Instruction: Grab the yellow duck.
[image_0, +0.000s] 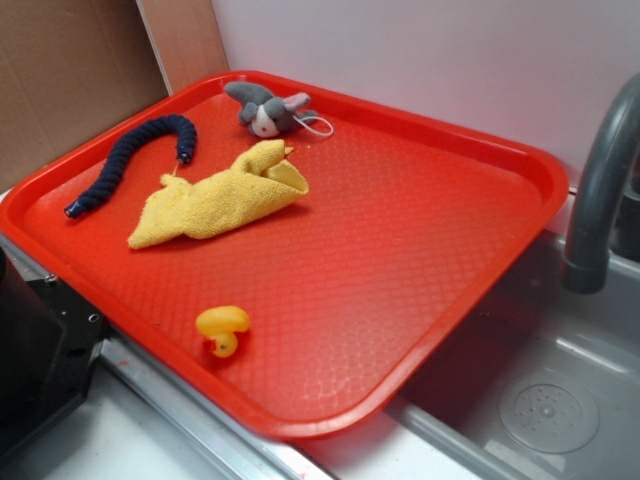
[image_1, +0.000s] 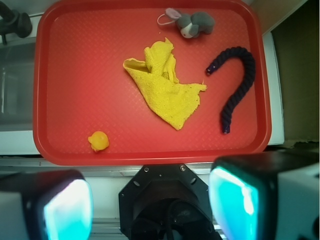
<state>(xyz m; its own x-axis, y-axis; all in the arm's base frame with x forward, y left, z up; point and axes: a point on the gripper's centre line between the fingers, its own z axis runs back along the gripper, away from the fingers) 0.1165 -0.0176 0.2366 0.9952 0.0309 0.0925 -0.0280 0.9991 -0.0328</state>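
While nothing has been picked up so far, the whole job looks to be ahead.

Progress: not begun, as I judge it; the duck (image_0: 222, 329) sits free on the red tray (image_0: 420, 250), untouched.

Duck's place: near edge of the tray, toward the left in the exterior view, well apart from the other things. From the wrist camera it shows in the near left corner of the tray.

Gripper (image_1: 150, 205): high above and short of the tray's near edge, its two fingers (image_1: 235, 200) spread wide, with nothing between them.

Yellow cloth (image_0: 215, 195): crumpled in the far half of the tray, much bigger than the duck and easy to mistake for it by colour alone.

Other things: a dark blue rope (image_0: 135, 160) curved at the far left, a grey stuffed mouse (image_0: 265, 110) at the far edge, a sink (image_0: 560, 400) with a grey tap (image_0: 600, 190) to the right.

Left to do: move over the duck, come down, close on it, lift.
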